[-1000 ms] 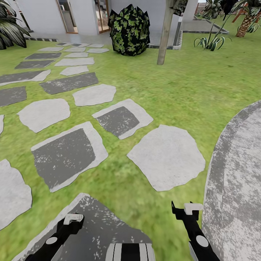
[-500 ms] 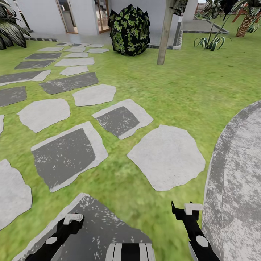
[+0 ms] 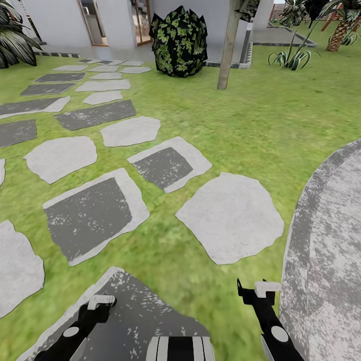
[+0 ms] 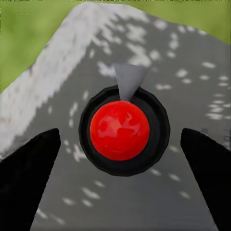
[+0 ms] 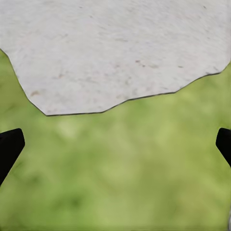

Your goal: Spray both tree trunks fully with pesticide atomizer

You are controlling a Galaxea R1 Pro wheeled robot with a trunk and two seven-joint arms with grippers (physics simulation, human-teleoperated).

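Observation:
The atomizer (image 4: 120,130) shows from above in the left wrist view as a glossy red dome in a black ring with a small grey nozzle. It stands on a dark grey stone slab (image 4: 159,57). My left gripper (image 4: 118,144) is open, one black finger (image 4: 29,168) on each side of the atomizer and apart from it. In the head view the left gripper (image 3: 99,304) hangs low over that slab (image 3: 135,306). My right gripper (image 3: 256,290) is open over grass (image 5: 120,178). One thick grey-brown tree trunk (image 3: 228,45) rises at the far end of the lawn.
Grey stepping stones (image 3: 230,215) cross the lawn toward the white house (image 3: 60,20). A round paved area (image 3: 326,250) lies at the right. A dark leafy bush (image 3: 179,41) stands left of the trunk, and spiky plants (image 3: 293,57) grow at the far right.

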